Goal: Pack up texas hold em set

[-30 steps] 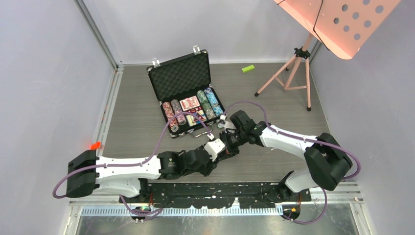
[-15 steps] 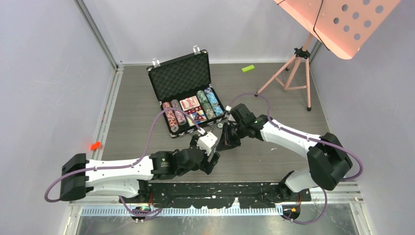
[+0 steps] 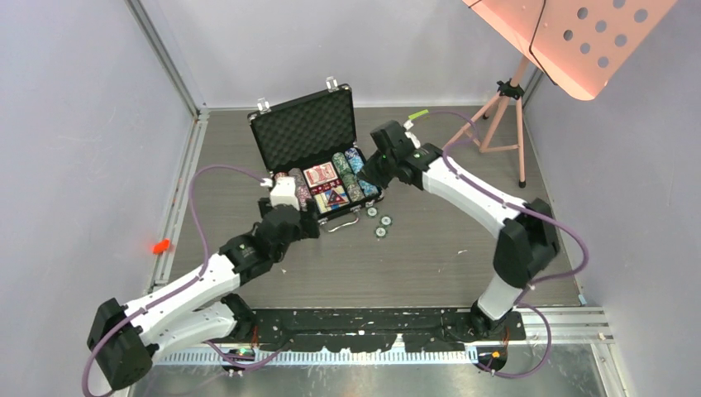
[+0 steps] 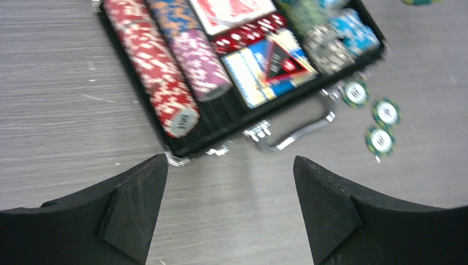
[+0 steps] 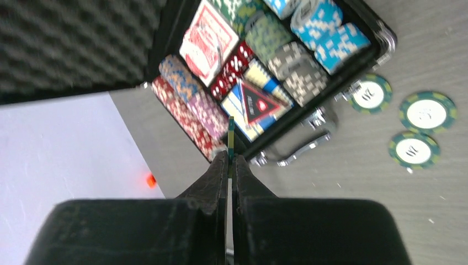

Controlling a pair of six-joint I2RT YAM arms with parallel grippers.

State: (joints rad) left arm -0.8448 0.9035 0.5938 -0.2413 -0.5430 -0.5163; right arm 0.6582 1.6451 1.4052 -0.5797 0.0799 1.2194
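Note:
The black briefcase (image 3: pixel 306 132) lies open on the table, its foam lid (image 5: pixel 72 38) upright. Rows of striped poker chips (image 4: pixel 165 72), a red-backed card deck (image 5: pixel 208 41) and red dice (image 4: pixel 251 34) fill it. Three green chips (image 3: pixel 380 222) lie loose on the table by the silver handle (image 4: pixel 298 130). My right gripper (image 5: pixel 230 160) hangs over the case's right side, shut on a chip (image 5: pixel 230 138) seen edge-on. My left gripper (image 4: pixel 230 160) stands open and empty above bare table, just in front of the case's left front corner.
A pink tripod stand (image 3: pixel 496 116) with a perforated pink panel (image 3: pixel 570 33) stands at the back right. A small green block (image 3: pixel 419 116) lies behind the case. A small orange-red thing (image 3: pixel 160 246) sits at the table's left edge. Walls close in the table.
The grippers met in front of the case, then parted. The left one opened and swung left to the case's front corner. The right one closed and moved back over the case.

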